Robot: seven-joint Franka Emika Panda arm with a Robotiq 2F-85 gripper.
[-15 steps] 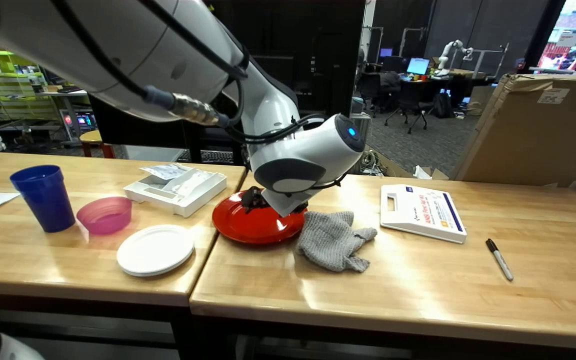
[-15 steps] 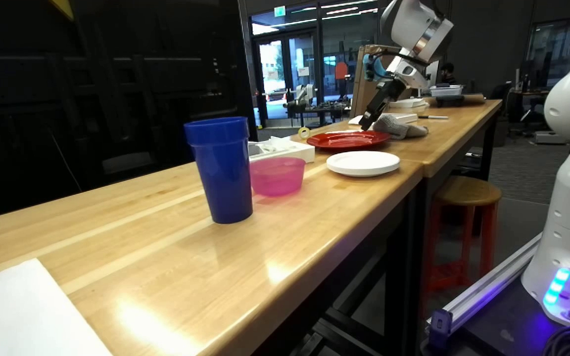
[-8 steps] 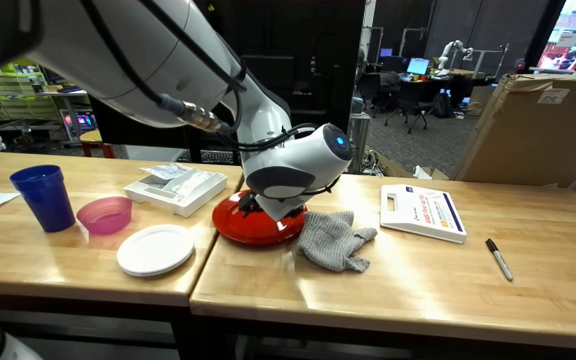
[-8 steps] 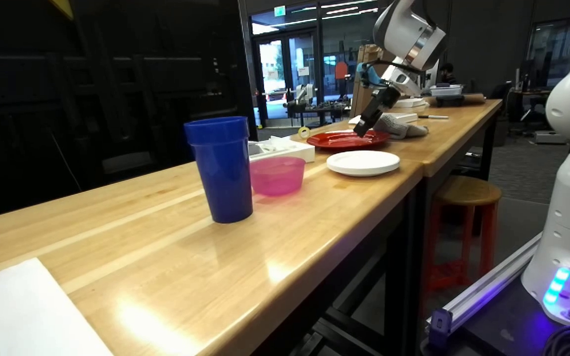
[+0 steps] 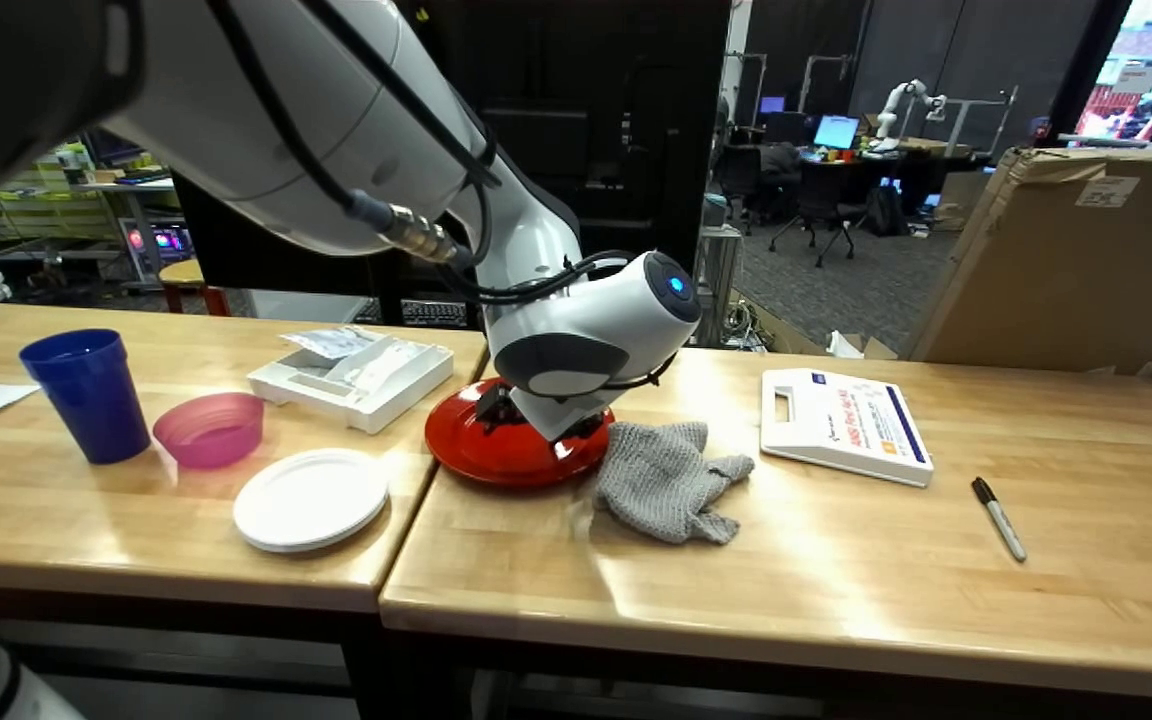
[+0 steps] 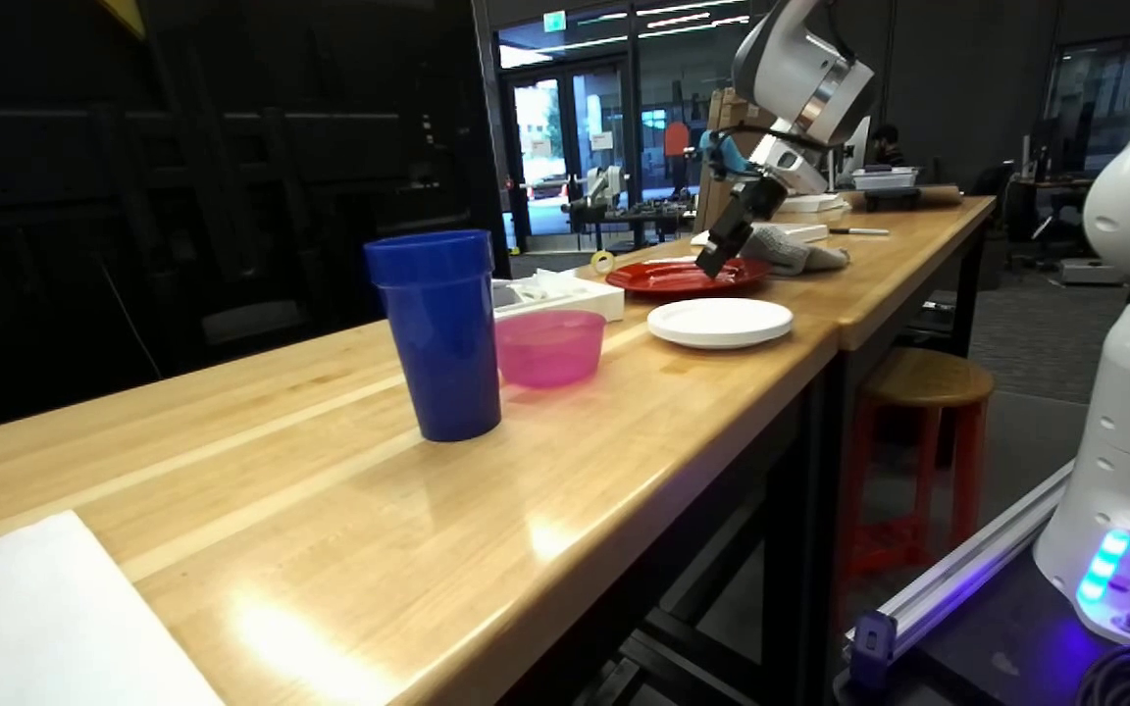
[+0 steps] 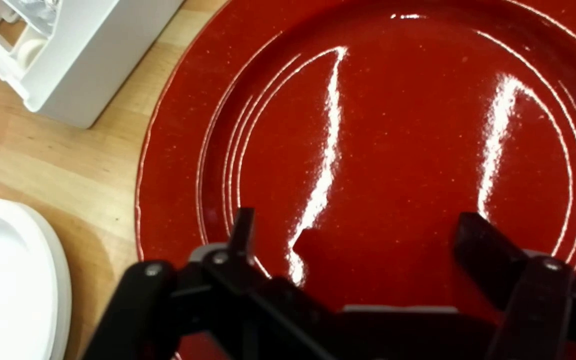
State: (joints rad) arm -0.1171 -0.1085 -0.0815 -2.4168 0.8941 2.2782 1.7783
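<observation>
Currently, the gripper [image 7: 355, 225] holds nothing: its 2 fingers [image 7: 242, 235] stand widely parted over the red plate [image 7: 398, 150], both tips inside the rim in the wrist view; whether either touches the plate I cannot tell. In an exterior view [image 6: 710, 263] the gripper slants rather than hanging plumb. I judge this to be a positioning step, with no grip made. A move from this pose would seem to call for slow travel, as the fingers are low and the raised rim looks easily knocked.

The plate lies flat on the wooden tabletop [image 5: 836, 570], its rim lapping the table seam [image 5: 407, 535]. Just beside it sits the grey cloth [image 5: 671, 480], perhaps touching. The white tray [image 7: 93, 65] stands near the opposite side, a strip of tabletop between, and the stacked white plates [image 7: 13, 285] are near too. Farther out come the pink bowl [image 5: 221, 450] and blue cup [image 5: 91, 400]; beyond the cloth, the first-aid box [image 5: 844, 430] and marker [image 5: 999, 518]. Sideways room looks better above these than among them. The front table edge [image 5: 796, 647] lies apart from plate and cloth; a dark panel [image 5: 626, 130] bounds the back.
</observation>
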